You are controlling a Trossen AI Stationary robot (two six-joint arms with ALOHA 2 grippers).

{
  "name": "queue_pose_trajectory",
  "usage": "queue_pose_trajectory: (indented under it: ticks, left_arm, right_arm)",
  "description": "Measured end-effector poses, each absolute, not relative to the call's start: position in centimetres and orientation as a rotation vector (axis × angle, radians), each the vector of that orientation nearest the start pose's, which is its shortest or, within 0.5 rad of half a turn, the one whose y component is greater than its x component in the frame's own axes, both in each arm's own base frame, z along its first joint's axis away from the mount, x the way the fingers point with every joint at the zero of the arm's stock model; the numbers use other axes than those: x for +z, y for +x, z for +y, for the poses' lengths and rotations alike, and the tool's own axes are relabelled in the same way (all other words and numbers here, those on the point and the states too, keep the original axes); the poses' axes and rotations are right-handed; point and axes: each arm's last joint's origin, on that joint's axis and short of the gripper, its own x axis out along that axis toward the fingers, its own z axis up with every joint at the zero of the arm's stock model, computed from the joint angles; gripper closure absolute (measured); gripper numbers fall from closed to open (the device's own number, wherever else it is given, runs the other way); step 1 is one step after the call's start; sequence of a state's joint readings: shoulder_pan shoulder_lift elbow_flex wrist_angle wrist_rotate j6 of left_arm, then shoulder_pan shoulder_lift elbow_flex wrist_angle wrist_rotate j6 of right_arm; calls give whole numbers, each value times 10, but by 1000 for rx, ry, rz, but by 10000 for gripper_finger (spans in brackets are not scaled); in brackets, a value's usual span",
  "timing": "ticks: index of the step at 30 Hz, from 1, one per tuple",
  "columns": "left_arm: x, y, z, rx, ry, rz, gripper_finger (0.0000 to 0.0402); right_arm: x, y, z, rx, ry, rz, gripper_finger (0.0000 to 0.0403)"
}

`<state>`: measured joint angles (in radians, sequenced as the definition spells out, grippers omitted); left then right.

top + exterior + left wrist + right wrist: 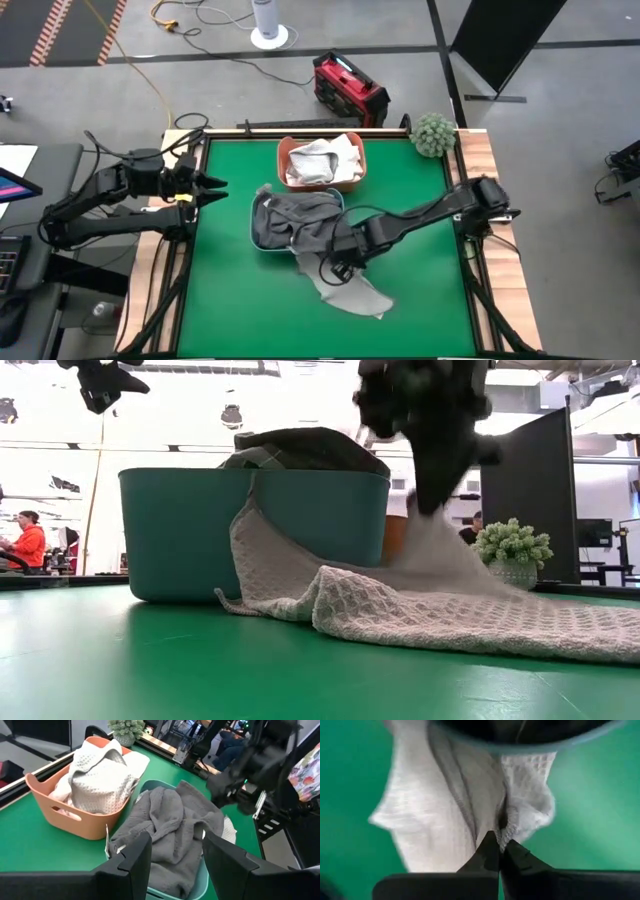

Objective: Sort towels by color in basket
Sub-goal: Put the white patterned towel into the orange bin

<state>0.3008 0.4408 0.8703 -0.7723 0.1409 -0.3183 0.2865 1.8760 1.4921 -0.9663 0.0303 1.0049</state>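
Observation:
A teal basket [262,240] holds dark grey towels [300,215], heaped above its rim [305,445]. Behind it, an orange basket [350,183] holds white and cream towels [322,160]. A light grey waffle towel [350,292] hangs over the teal basket's rim and spreads over the green table [450,610]. My right gripper [340,262] is shut on this towel just off the basket's near right corner. My left gripper [218,187] hovers open at the teal basket's left side, above the table, its fingers [145,852] pointing toward the grey towels [175,820]. My right gripper [500,845] pinches a raised fold of the light grey towel [506,827] between its two fingertips, coming from above and pointing down. The cloth rises in a peak to the fingers [430,525]. One end hangs from the teal rim [250,510] and the rest lies on the table.
A potted green plant [433,133] sits at the table's far right corner. A red case [348,88] and cables lie on the floor beyond the far edge. People sit in the room behind [25,545]. Green table shows bare at the near left [230,310].

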Motion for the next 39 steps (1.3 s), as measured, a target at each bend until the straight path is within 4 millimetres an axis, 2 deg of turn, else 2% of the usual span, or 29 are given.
queue_pose_trajectory:
  ticks: [4,8,13,18,23,27,30,32,35,39]
  left_arm:
    - [340,68,17,215,-388,307,235]
    - [341,68,17,224,-385,304,235]
    - [341,68,18,234,-372,295,235]
    - [344,69,18,244,-363,264,235]
    - [345,69,18,243,-362,253,235]
    - [345,69,19,265,-359,250,235]
    - [346,69,20,288,-356,241,235]
    - [347,69,20,305,-357,222,235]
    - [349,70,22,334,-350,195,235]
    - [350,70,23,370,-347,177,235]
  right_arm:
    - [262,340,102,-401,667,1212,385]
    - [307,316,100,-302,718,1092,385]
    - [366,283,90,-160,804,847,385]
    - [417,262,76,-14,828,518,385]
    - [472,237,65,182,666,100,385]
    - [506,217,48,197,474,-212,385]
    - [516,215,31,72,345,-341,385]
    - [515,219,18,-37,305,-359,385]
    - [506,237,-3,-155,281,-330,385]
    - [480,277,-33,-273,309,-239,385]
